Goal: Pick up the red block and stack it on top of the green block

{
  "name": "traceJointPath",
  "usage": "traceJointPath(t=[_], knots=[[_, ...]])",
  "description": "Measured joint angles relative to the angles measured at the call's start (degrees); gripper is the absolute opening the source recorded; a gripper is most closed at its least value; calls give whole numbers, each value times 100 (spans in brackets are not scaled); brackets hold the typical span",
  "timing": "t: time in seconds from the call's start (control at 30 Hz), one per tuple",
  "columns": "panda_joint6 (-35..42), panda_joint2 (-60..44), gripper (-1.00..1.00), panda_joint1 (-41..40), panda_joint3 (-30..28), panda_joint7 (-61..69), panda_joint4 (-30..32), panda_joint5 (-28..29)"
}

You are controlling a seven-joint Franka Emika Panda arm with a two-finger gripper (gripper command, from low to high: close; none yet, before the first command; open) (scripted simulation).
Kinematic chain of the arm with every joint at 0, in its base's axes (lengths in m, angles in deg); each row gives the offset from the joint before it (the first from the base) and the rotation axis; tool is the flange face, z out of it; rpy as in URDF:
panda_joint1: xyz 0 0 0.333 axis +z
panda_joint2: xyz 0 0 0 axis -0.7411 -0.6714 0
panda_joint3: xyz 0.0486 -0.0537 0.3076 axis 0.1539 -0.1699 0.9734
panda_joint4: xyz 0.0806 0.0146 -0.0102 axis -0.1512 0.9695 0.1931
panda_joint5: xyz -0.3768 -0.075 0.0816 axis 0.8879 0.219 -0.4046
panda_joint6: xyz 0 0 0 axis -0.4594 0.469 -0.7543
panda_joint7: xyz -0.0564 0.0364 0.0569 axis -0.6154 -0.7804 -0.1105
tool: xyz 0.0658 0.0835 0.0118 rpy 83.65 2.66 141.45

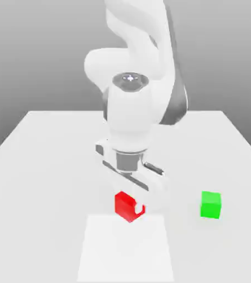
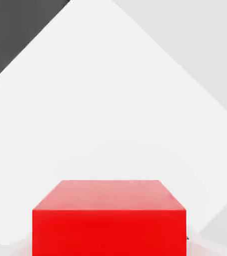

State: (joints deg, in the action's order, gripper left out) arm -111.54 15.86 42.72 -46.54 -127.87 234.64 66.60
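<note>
Apparently, the red block looks bright and matte (partly hidden).

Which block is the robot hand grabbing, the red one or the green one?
The red block. The gripper is shut on it, while the green block sits apart toward the exterior view's right, with nothing touching it but the table.

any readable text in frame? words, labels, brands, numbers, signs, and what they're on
No readable text.
Pale mark on the arm's dark round cap: too small to tell whether it is a sign.
Red block and green block: no lettering on the faces in view.
</note>
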Motion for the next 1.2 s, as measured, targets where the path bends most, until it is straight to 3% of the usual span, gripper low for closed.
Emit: traceJointPath(t=[0.9, 1.0, 1.13, 1.17, 1.2], knots=[[629, 817, -100, 2802, 692, 7099, 174, -608], [255, 430, -100, 2830, 758, 7228, 167, -422], [-517, -404, -100, 2786, 627, 6741, 137, 320], [-668, -573, 100, 2782, 573, 6606, 129, 516], [-668, -573, 100, 2782, 573, 6606, 129, 516]])
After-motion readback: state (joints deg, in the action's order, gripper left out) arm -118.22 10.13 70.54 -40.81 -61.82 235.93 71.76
